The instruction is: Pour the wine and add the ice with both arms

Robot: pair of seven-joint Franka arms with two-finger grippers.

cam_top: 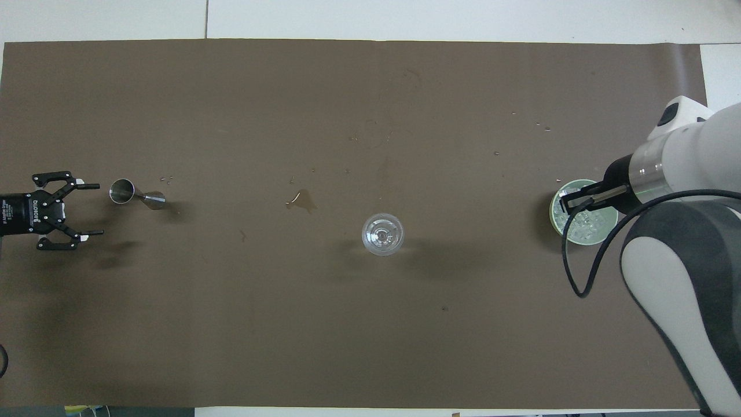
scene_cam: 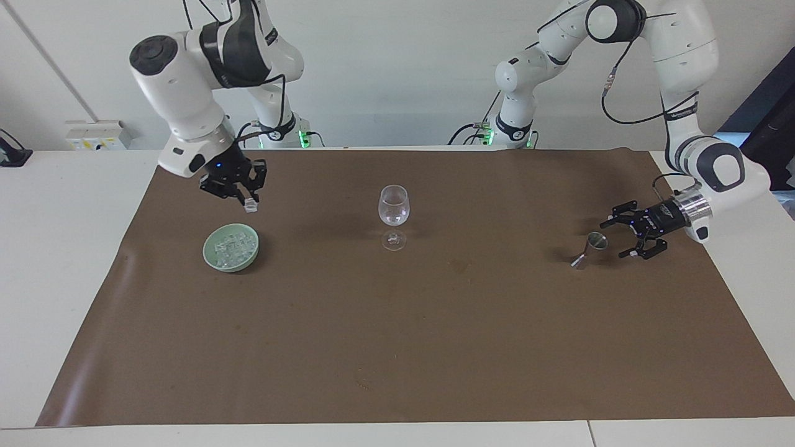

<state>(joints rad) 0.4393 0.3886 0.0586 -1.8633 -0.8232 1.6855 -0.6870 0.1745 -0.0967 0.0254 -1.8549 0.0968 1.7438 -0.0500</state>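
Note:
A clear wine glass (scene_cam: 394,214) stands at the middle of the brown mat (scene_cam: 397,347); it also shows in the overhead view (cam_top: 382,234). A pale green bowl (scene_cam: 211,256) of ice (scene_cam: 231,249) sits toward the right arm's end. My right gripper (scene_cam: 248,202) is raised above the bowl's rim and shut on one small clear ice chunk (scene_cam: 250,207). In the overhead view the right gripper (cam_top: 570,202) covers part of the bowl (cam_top: 596,238). A steel jigger (scene_cam: 590,248) stands on the mat at the left arm's end. My left gripper (scene_cam: 624,236) is open and empty beside the jigger, apart from it.
Small wet spots (cam_top: 301,200) and droplets mark the mat between the jigger (cam_top: 136,194) and the glass. The left gripper (cam_top: 92,209) is near the mat's edge. White table (scene_cam: 74,205) surrounds the mat.

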